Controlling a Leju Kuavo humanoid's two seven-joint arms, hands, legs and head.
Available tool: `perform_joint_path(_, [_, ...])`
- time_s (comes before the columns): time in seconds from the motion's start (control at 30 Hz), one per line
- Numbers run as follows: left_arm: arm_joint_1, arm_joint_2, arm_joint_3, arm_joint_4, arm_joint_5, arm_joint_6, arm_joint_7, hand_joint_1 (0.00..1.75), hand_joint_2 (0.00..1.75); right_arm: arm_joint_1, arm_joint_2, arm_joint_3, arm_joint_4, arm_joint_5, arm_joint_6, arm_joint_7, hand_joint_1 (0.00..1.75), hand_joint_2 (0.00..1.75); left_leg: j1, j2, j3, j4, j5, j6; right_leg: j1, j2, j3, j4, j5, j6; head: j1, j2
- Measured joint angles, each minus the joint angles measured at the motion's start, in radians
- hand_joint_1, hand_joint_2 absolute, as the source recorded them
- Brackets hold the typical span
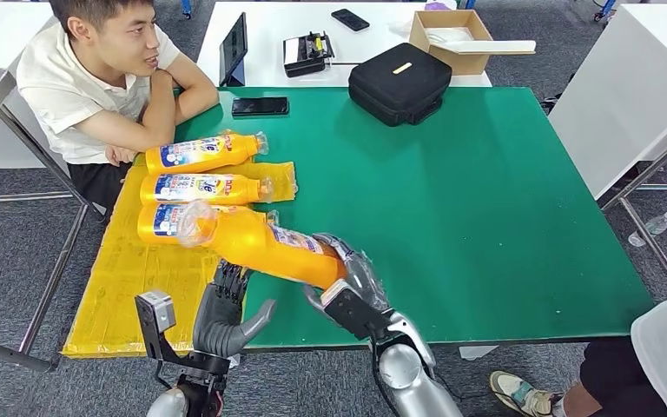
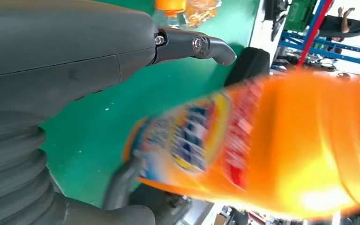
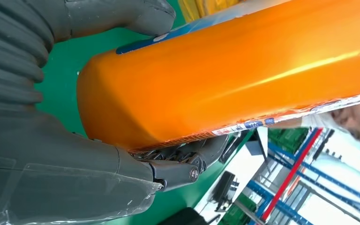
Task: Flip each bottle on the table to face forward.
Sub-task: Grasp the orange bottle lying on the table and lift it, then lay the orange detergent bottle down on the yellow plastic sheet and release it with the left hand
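Three orange bottles lie side by side on the yellow mat (image 1: 120, 287) at the table's left: a far one (image 1: 200, 153), a middle one (image 1: 204, 188) and a near one (image 1: 158, 220), blue labels showing. My right hand (image 1: 353, 280) grips the base of a fourth orange bottle (image 1: 265, 245) and holds it tilted above the table, its clear cap end over the near bottle. The right wrist view shows this hand (image 3: 75, 154) wrapped round the bottle's (image 3: 234, 70) end. My left hand (image 1: 226, 311) is just below the bottle, fingers apart, holding nothing. In the left wrist view the bottle (image 2: 272, 145) is blurred beside the thumb (image 2: 194, 44).
A person sits at the green table's (image 1: 486, 217) far left corner, arms resting near the far bottle. A black phone (image 1: 260, 106), a black case (image 1: 399, 82) and a cardboard box (image 1: 452, 39) lie at the back. Another person's shoe (image 1: 517, 393) is at the near right.
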Motion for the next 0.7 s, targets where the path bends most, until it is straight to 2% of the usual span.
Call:
perform_joint_path(0.27, [-0.024,0.0,-0.011,0.0,0.012,-0.01,-0.013,0.0,1.75,-0.023,0.014,0.055,0.061,0.046,-0.03,-0.006,1.75,1.75,0.0,0.0,0.0,0.0,0.0,0.0,0.0,0.0,-0.001,0.0,0.0,0.0,0.0,0.0])
perform_joint_path(0.7, [-0.052,0.0,-0.016,0.014,0.103,0.007,-0.041,0.0,1.75,-0.045,0.033,0.11,0.108,0.05,-0.042,-0.015,1.75,1.75,0.0,0.0,0.0,0.0,0.0,0.0,0.0,0.0,-0.001,0.0,0.0,0.0,0.0,0.0])
